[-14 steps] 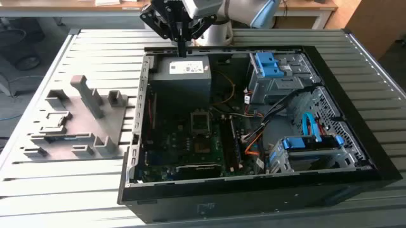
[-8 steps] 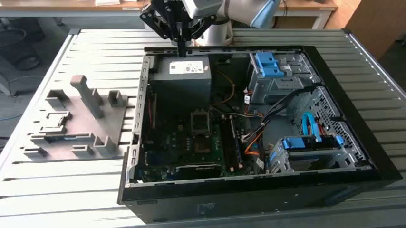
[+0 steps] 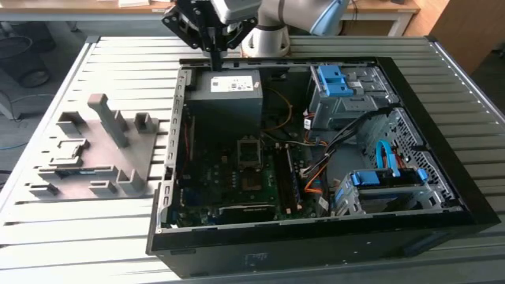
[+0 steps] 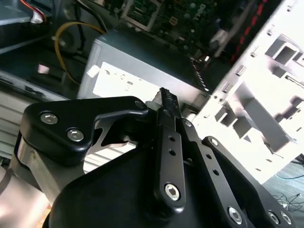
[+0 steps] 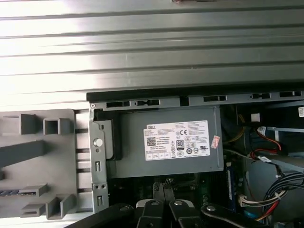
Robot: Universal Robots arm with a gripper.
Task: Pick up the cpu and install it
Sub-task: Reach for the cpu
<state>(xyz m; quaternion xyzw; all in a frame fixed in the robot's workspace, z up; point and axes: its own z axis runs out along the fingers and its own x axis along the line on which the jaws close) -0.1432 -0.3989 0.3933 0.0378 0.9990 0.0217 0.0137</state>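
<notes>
Hovering above the boxy grey metal power supply (image 3: pixel 229 97), the black pincer (image 3: pixel 214 63) has its slim jaws pressed together.

**Item: cpu** (image 3: pixel 70 152)

- **Form:** small flat square chip with a pale grey top.
- **Tone:** close to that of the grey fixture (image 3: pixel 146 155) it sits on, so its edges are hard to make out and the identification is not certain.
- **Pose:** lies flat, top face up, level with the fixture's plate.
- **Place:** in a square nest with raised corners, about mid-fixture, towards the exterior view's left edge of the plate. It is outside the open case (image 3: pixel 316 248), on the slatted table.
- **Relation:** well apart from the dark framed socket (image 3: pixel 248 151) on the board inside the case.
- **State:** loose in its nest, not yet installed.
</notes>
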